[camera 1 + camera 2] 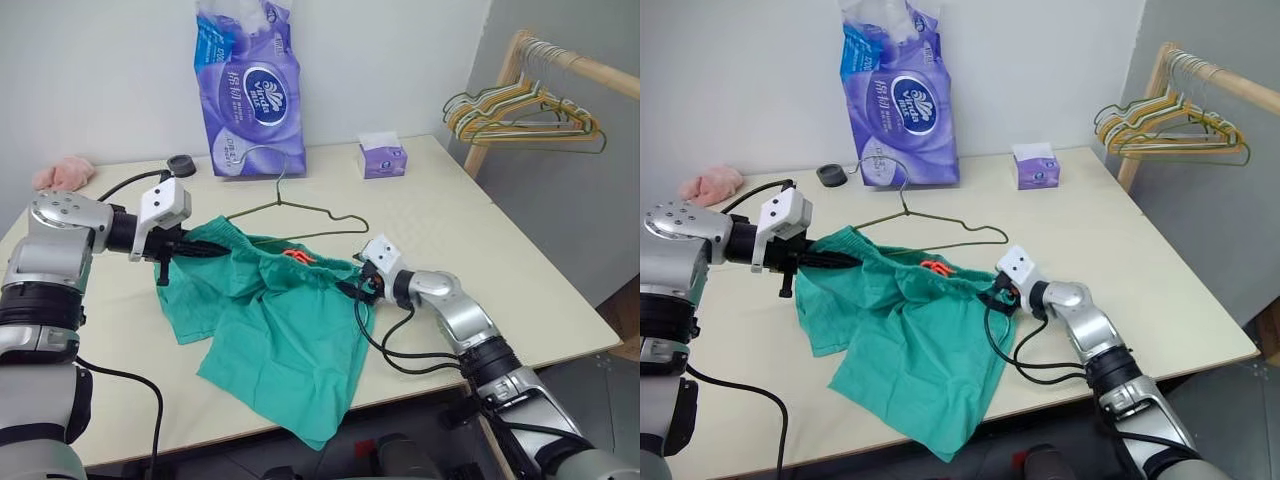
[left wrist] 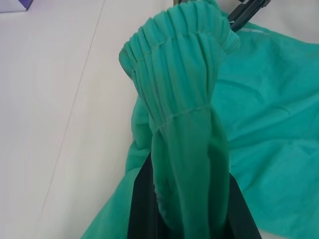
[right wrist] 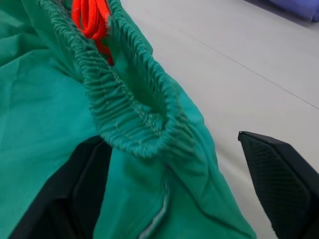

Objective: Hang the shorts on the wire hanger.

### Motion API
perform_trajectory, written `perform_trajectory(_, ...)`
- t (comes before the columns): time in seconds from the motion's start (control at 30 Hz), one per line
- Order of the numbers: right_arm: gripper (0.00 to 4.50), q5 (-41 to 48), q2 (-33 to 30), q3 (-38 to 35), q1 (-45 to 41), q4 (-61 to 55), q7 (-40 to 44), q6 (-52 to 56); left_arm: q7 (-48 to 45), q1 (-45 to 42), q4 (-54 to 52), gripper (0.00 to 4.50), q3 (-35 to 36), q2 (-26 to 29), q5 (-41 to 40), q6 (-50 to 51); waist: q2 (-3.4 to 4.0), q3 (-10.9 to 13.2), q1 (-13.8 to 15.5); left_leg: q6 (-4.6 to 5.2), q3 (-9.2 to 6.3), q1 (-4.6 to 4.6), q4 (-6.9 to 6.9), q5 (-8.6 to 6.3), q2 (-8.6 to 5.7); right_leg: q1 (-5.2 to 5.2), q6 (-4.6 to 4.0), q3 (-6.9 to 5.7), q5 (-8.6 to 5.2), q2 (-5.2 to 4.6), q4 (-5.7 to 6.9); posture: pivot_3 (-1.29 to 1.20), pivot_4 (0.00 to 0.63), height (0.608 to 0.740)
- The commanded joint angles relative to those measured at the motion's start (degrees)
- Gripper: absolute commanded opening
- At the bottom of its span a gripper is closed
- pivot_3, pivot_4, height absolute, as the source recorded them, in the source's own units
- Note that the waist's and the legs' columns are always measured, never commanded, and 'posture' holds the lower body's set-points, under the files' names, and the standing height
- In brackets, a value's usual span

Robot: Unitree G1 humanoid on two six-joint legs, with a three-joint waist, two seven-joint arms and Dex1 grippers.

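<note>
The teal-green shorts (image 1: 290, 320) lie across the middle of the table, one leg hanging over the front edge, with an orange drawstring (image 1: 296, 256) at the waistband. My left gripper (image 1: 205, 248) is shut on the waistband's left end, and the gathered elastic bunches between its fingers (image 2: 144, 209). My right gripper (image 1: 358, 285) is open at the waistband's right end. One of its fingers (image 3: 279, 179) lies on the bare table side and the other lies against the cloth. The wire hanger's left end is inside the waistband and the rest lies just behind the shorts, its hook toward the back.
A purple toilet-paper pack (image 1: 250, 90) stands at the back, a small tissue box (image 1: 383, 157) to its right, a black round object (image 1: 181, 165) and a pink cloth lump (image 1: 62, 173) to its left. A wooden rack with bunched hangers (image 1: 525, 110) stands beyond the table's right edge.
</note>
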Motion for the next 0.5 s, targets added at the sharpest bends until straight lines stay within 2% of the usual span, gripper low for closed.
perform_trajectory(0.03,2.77,0.1,0.5,-2.0,-0.9,-0.5,-1.1,0.2,0.5,-0.7,-2.2,0.0,2.4,0.5,-0.8,0.5,0.0,0.0,0.1,0.0,0.0,0.0,0.0,0.0,-0.01,0.0,0.0,0.0,0.0,-0.01,0.0,-0.14,0.004,0.74)
perform_trajectory(0.3,0.11,2.3,1.9,-5.5,1.3,-3.6,-3.5,3.0,1.0,0.5,-3.5,0.0,2.9,0.1,-1.1,1.2,0.0,0.0,0.0,0.0,-0.03,0.0,-0.01,0.0,-0.01,-0.01,0.0,0.0,0.0,-0.01,0.0,-0.15,0.007,0.74)
perform_trajectory(0.5,0.05,5.7,-0.8,-10.2,3.8,-9.2,-3.4,10.1,-0.9,1.8,-5.1,0.0,3.2,1.1,-2.3,3.1,0.0,0.0,0.1,0.0,-0.03,0.0,-0.01,0.0,-0.02,0.0,0.0,0.01,0.0,-0.01,0.0,-0.15,0.009,0.74)
